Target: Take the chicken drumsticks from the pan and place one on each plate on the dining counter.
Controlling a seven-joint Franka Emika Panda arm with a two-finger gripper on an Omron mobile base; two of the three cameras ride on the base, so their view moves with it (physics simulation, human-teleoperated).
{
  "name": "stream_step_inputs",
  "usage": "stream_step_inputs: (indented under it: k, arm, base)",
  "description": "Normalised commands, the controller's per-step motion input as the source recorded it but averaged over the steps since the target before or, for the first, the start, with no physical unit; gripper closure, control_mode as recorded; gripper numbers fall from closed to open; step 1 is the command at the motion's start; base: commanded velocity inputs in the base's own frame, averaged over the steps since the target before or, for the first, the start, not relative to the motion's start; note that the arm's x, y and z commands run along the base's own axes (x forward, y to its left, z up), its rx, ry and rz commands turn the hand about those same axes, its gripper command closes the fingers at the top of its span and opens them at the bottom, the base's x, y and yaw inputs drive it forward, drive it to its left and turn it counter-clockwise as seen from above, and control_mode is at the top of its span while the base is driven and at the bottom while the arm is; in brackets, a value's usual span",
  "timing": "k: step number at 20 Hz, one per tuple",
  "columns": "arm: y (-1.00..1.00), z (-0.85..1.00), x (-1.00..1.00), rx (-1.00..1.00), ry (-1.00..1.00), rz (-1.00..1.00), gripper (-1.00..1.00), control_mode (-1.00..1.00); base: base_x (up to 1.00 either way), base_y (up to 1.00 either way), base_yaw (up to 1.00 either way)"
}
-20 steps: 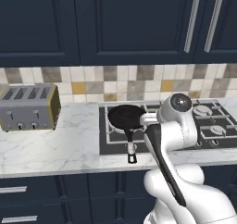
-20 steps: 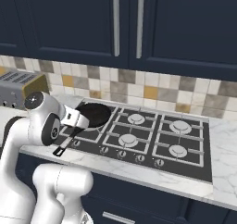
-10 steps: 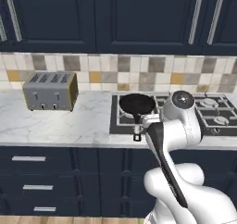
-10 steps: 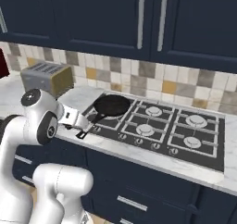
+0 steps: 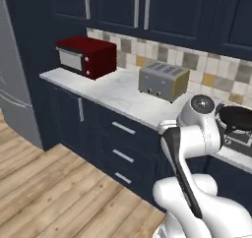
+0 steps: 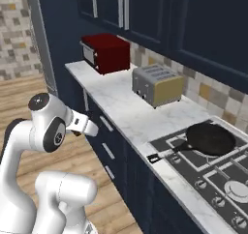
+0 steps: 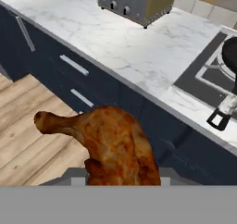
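a: the whole view has swung since a second ago, that's our base turning away from the stove, not the things moving. the pan (image 6: pixel 211 138) sits on the hob at about 4 o'clock in the right base view.

b: and the chicken drumstick (image 7: pixel 111 146) rides with us, low centre of the hand view, bone end at 9 o'clock. the gripper (image 7: pixel 118 174) is pinched on its thick meaty end.

a: it looks light but glossy, probably slippery and lumpy. we'd keep hold at the fat part, not the thin bone.
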Motion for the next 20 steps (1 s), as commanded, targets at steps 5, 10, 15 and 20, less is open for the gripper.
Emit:
stream_step_inputs:
  k: [5, 10, 15, 20]
  arm:
    - [0.00, 0.00, 0.00, 0.00, 0.00, 0.00, 1.00, 1.00]
    - [0.00, 0.00, 0.00, 0.00, 0.00, 0.00, 1.00, 1.00]
    - [0.00, 0.00, 0.00, 0.00, 0.00, 0.00, 1.00, 1.00]
    - [0.00, 0.00, 0.00, 0.00, 0.00, 0.00, 1.00, 1.00]
  base:
    - [-0.18, 0.04, 1.00]
    - [-0.15, 0.18, 1.00]
    - [0.33, 0.12, 0.83]
    - [1.00, 0.34, 0.03]
